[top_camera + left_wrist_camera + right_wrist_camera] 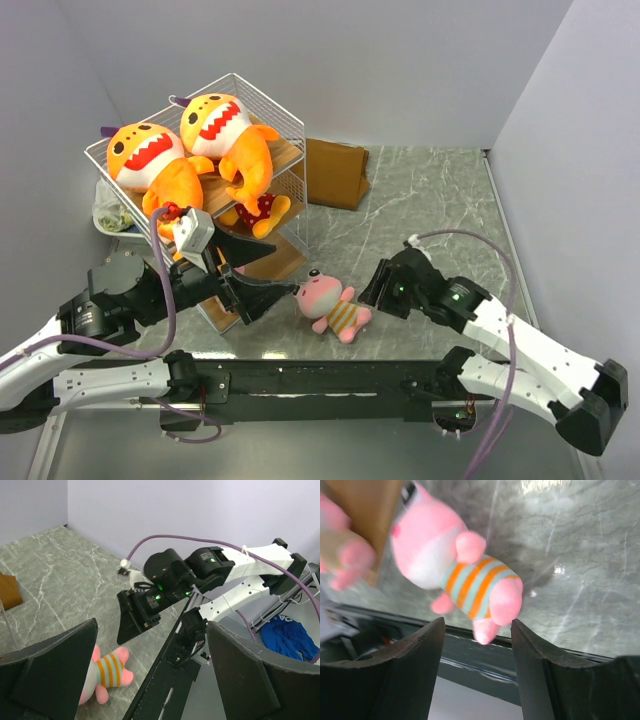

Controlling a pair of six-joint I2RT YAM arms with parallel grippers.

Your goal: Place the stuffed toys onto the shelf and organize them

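Lower tiers of shelf (288, 150) mostly hidden behind L arm & the plushes; small orange-headed toy in red dots (256, 208) only half seen under top board, pose unclear; blurred pink shape (345, 555) at edge of R wrist view, cut off by a board, can't tell what; left shark (148, 155) & right shark (225, 125) side by side on top tier, mouths twd near edge; pink toy (330, 305) lies on worktop (430, 190) just beside shelf, betw. both arms, long axis diagonal, head twd shelf, feet twd near right; left pincer (288, 266) wide open, empty, tip close to toy's head, contact unclear; right pincer (477, 625) part open, empty, just short of toy's feet.
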